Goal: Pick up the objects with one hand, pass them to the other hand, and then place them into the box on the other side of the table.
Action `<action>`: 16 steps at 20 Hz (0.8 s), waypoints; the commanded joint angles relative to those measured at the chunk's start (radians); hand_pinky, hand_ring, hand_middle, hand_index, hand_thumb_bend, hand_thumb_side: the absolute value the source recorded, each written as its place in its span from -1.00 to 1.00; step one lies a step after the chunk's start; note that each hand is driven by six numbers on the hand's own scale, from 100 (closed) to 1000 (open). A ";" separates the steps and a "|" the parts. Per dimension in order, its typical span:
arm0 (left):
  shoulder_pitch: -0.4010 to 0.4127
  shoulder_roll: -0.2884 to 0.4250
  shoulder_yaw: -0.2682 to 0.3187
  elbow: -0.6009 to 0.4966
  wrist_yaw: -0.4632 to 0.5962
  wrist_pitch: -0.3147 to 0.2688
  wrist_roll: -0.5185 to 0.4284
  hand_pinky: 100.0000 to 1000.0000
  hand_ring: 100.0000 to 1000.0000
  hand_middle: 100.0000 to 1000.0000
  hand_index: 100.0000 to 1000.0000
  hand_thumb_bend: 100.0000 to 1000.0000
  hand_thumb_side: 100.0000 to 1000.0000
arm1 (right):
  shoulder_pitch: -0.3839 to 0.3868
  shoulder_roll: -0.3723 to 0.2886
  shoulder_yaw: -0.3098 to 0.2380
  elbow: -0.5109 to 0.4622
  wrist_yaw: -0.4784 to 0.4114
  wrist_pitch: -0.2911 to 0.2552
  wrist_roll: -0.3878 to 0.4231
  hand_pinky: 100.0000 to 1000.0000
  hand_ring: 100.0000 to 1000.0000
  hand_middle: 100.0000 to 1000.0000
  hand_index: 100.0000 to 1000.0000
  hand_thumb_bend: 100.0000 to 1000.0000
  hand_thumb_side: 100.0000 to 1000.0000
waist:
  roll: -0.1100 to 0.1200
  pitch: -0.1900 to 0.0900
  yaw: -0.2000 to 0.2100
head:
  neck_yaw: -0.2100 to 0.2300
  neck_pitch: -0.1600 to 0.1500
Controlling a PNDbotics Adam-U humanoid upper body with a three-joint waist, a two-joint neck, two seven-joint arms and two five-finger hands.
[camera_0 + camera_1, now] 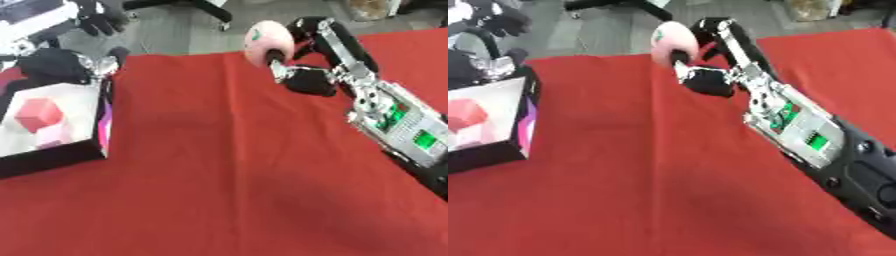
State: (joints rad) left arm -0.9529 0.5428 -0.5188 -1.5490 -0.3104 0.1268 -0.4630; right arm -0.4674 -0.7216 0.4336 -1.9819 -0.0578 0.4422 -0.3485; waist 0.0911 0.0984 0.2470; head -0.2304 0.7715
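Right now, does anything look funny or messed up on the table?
Nothing looks spilled or broken. The right hand holds a pink round thing up at the far edge of the red cloth. A red block already sits in the box on the left.

Pale pink round object (267,40) with green mark, held up at far table edge, red cube (37,114) inside white box (74,97) at left

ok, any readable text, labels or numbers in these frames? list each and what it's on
None readable.
Pink ball in the right hand: a small green mark, too blurred to read.
Right forearm: green panels, no legible characters.
Box: pink and magenta patches on its side, no legible text.
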 commanded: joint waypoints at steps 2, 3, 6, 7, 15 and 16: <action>-0.038 -0.022 -0.026 0.012 -0.044 0.010 -0.019 0.59 0.54 0.46 0.72 -0.72 -0.14 | -0.025 -0.002 0.003 -0.018 0.012 -0.017 0.005 0.16 0.31 -0.17 0.07 -1.00 -1.00 | 0.012 -0.032 0.003 | -0.002 -0.001; -0.041 -0.030 -0.034 0.017 -0.048 0.014 -0.022 0.59 0.54 0.46 0.72 -0.72 -0.13 | -0.026 0.000 0.004 -0.018 0.014 -0.020 0.005 0.16 0.31 -0.17 0.07 -1.00 -1.00 | 0.012 -0.032 0.003 | -0.002 -0.001; -0.054 -0.055 -0.051 0.024 -0.060 0.030 -0.017 0.59 0.55 0.46 0.72 -0.70 -0.16 | -0.027 0.005 0.008 -0.018 0.019 -0.024 0.004 0.16 0.31 -0.17 0.07 -1.00 -1.00 | 0.014 -0.031 0.005 | -0.001 -0.001; -0.057 -0.064 -0.056 0.024 -0.066 0.035 -0.012 0.59 0.55 0.46 0.72 -0.70 -0.16 | -0.027 0.007 0.009 -0.018 0.021 -0.025 0.002 0.16 0.31 -0.17 0.07 -1.00 -1.00 | 0.014 -0.030 0.006 | 0.000 -0.001; -0.067 -0.117 -0.073 0.028 -0.098 0.077 0.035 0.59 0.56 0.47 0.72 -0.65 -0.22 | -0.034 0.026 0.022 -0.018 0.035 -0.039 0.004 0.17 0.31 -0.17 0.07 -1.00 -1.00 | 0.017 -0.027 0.012 | 0.002 -0.001; -0.067 -0.124 -0.076 0.027 -0.098 0.081 0.042 0.59 0.56 0.47 0.72 -0.65 -0.24 | -0.034 0.029 0.025 -0.018 0.039 -0.040 0.006 0.17 0.31 -0.17 0.07 -1.00 -1.00 | 0.016 -0.027 0.013 | 0.001 -0.001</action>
State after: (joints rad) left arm -0.9955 0.4162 -0.6003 -1.5180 -0.4030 0.2017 -0.4326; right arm -0.4841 -0.6877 0.4641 -1.9819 -0.0294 0.4081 -0.3433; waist 0.0982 0.0984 0.2593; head -0.2305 0.7715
